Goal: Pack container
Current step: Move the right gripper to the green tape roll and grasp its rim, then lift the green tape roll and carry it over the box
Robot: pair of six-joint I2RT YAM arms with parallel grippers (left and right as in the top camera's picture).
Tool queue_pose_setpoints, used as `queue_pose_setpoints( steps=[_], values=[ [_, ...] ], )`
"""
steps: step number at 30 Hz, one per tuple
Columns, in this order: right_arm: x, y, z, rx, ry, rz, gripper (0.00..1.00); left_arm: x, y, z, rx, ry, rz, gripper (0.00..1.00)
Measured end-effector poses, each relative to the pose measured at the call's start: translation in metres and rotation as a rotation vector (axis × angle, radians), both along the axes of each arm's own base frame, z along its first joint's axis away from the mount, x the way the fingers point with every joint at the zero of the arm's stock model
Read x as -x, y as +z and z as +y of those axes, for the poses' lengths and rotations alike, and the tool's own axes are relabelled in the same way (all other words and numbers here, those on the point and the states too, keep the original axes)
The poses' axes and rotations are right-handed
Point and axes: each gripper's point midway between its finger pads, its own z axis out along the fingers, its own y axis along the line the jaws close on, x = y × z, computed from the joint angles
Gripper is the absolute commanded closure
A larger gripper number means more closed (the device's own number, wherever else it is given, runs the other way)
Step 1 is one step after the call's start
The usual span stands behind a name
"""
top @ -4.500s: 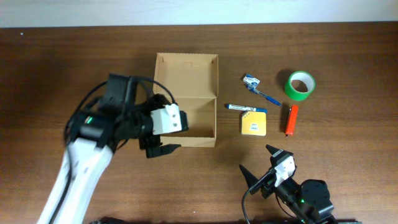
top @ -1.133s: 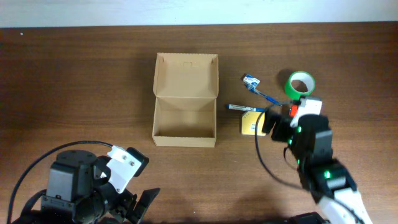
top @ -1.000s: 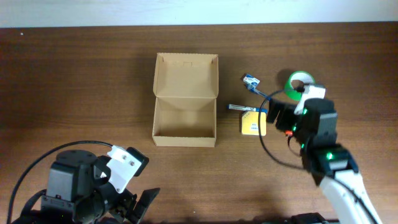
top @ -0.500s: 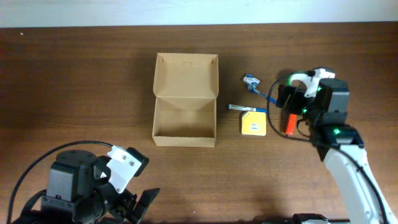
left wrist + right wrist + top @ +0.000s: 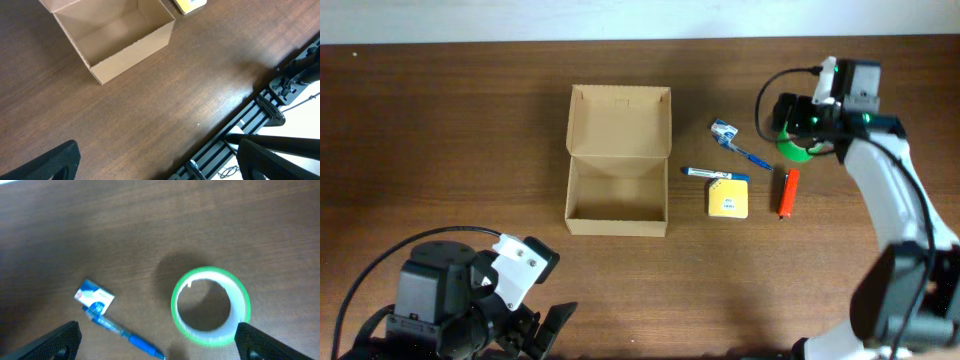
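right gripper [image 5: 159, 341], jaws spread empty, is arriving over the green tape roll [image 5: 207, 336] near the worktop's far edge; tan cardboard container [image 5: 617, 227] is sitting unfilled.

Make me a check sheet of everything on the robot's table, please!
Surface: brown wooden table, dark grain.
Job's things: container, lid flap open, nothing seen inside.
Clutter: green tape roll, blue pen with a tag, second pen, yellow pad, orange marker, all right of the container.
Grippers: left end effector open, holding nothing; right end effector open, above the tape roll, holding nothing.
Cables: black cable looped over the left arm; second black cable by the right arm.
Surroundings: pale strip beyond the far edge; black rails past the table edge in the left wrist view.
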Motion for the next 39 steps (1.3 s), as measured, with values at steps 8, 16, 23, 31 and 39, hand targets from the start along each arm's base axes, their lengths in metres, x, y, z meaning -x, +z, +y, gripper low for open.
queue_pose_setpoints(
  steps=[8, 16, 23, 31, 39],
  values=[
    [-0.02, -0.034, -0.002, -0.008, 0.008, 0.088, 0.09, 0.0, 0.0, 0.0, 0.0, 0.0, 0.0, 0.0],
    [-0.017, -0.066, -0.001, -0.017, 0.007, 0.164, 0.15, 0.0, 0.0, 0.0, 0.0, 0.0, 0.0, 0.0],
    [-0.012, -0.093, 0.0, -0.002, 0.006, 0.23, 0.21, 0.0, 0.0, 0.0, 0.0, 0.0, 0.0, 0.0],
    [-0.009, -0.117, 0.002, 0.026, 0.019, 0.282, 0.53, 0.0, 0.0, 0.0, 0.0, 0.0, 0.0, 0.0],
    [-0.008, -0.12, -0.001, 0.042, 0.012, 0.289, 0.8, 0.0, 0.0, 0.0, 0.0, 0.0, 0.0, 0.01]
  ],
)
